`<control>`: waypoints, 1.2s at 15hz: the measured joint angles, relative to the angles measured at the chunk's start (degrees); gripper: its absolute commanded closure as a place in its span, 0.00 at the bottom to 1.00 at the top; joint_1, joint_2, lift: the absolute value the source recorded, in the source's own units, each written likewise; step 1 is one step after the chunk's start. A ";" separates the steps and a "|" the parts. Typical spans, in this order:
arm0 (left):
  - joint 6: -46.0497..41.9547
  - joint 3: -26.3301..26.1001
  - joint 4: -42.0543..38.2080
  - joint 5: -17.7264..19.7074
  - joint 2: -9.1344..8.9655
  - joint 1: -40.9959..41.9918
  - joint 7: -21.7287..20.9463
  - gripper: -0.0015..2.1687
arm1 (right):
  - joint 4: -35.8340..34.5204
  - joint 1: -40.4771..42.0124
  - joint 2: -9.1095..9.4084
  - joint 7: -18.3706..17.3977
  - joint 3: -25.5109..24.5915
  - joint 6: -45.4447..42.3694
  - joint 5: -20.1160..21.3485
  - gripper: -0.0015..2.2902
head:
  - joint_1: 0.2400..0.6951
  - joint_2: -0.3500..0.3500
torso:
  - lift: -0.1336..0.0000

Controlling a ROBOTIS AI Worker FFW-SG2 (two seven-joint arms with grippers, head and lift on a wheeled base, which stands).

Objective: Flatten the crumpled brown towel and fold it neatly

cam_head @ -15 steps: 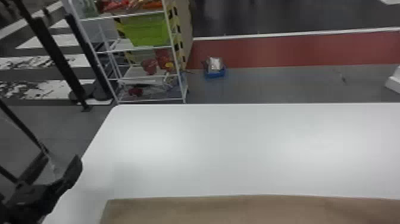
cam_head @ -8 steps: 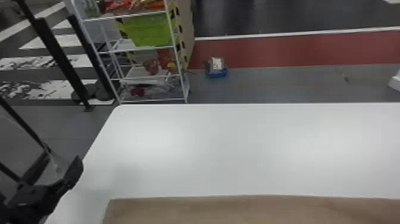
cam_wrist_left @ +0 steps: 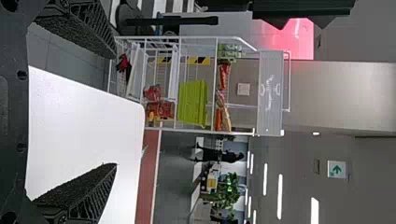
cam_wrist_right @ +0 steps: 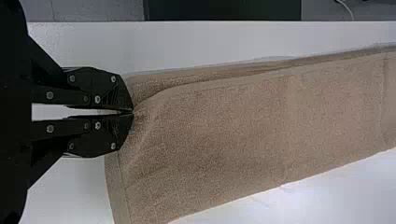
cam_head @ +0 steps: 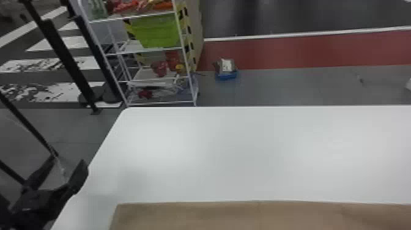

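One pincer (cam_wrist_right: 132,112), the right, seems to nip the brown towel (cam_wrist_right: 233,130).

The straight-edged brown cloth towel (cam_head: 183,217) is unpatterned, as is the smooth white rectangular tabletop (cam_head: 244,153). The boxy lime-green plastic bin (cam_head: 160,33) is bright against the white metal shelf rack (cam_head: 131,17) — and the long red floor band (cam_head: 290,50) is plain. Black blotches mottle the flat white floor stripes (cam_head: 58,91).
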 measured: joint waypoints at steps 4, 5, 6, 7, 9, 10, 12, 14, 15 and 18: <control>0.00 0.83 -0.43 0.15 0.00 0.20 -0.06 0.03 | -1.94 1.81 -0.55 0.00 -1.18 -0.30 -0.31 0.46 | 1.00 0.82 | 0.07; 0.00 1.11 -0.42 0.30 0.00 0.20 -0.07 0.03 | -2.01 2.26 -0.61 0.00 -1.22 -0.66 0.29 0.46 | 1.00 0.83 | 0.07; 0.00 1.28 -0.42 0.43 0.00 0.21 -0.07 0.03 | -2.03 2.73 -0.73 0.00 -1.22 -0.96 0.92 0.46 | 1.00 0.83 | 0.07; 0.00 1.45 -0.42 0.53 0.00 0.21 -0.13 0.03 | -2.02 3.29 -0.97 0.00 -1.26 -1.23 1.46 0.46 | 1.00 0.83 | 0.07; 0.00 1.95 -0.28 0.65 0.00 0.21 -0.35 0.03 | -1.86 3.81 -1.29 0.00 -1.64 -1.65 1.60 0.46 | 1.00 0.83 | 0.07; 0.00 2.20 -0.25 0.69 0.00 0.21 -0.41 0.03 | -1.85 3.87 -1.37 0.00 -1.98 -1.78 1.37 0.46 | 1.00 0.83 | 0.07; 0.00 2.37 -0.25 0.78 0.00 0.22 -0.50 0.03 | -1.85 3.92 -1.44 0.00 -2.44 -1.85 0.78 0.46 | 1.00 0.83 | 0.07; 0.00 2.42 -0.25 0.79 0.00 0.22 -0.52 0.03 | -2.02 3.75 -1.49 0.00 -3.14 -1.89 -0.94 0.46 | 1.00 0.84 | 0.07; 0.00 2.45 -0.27 0.79 0.00 0.22 -0.52 0.03 | -2.30 3.75 -1.57 0.00 -3.55 -1.89 -1.49 0.46 | 1.00 0.84 | 0.07; 0.00 2.68 -0.32 0.93 0.00 0.26 -0.60 0.03 | -3.00 5.12 -1.86 0.00 -3.85 -2.08 -1.78 0.46 | 1.00 0.85 | 0.07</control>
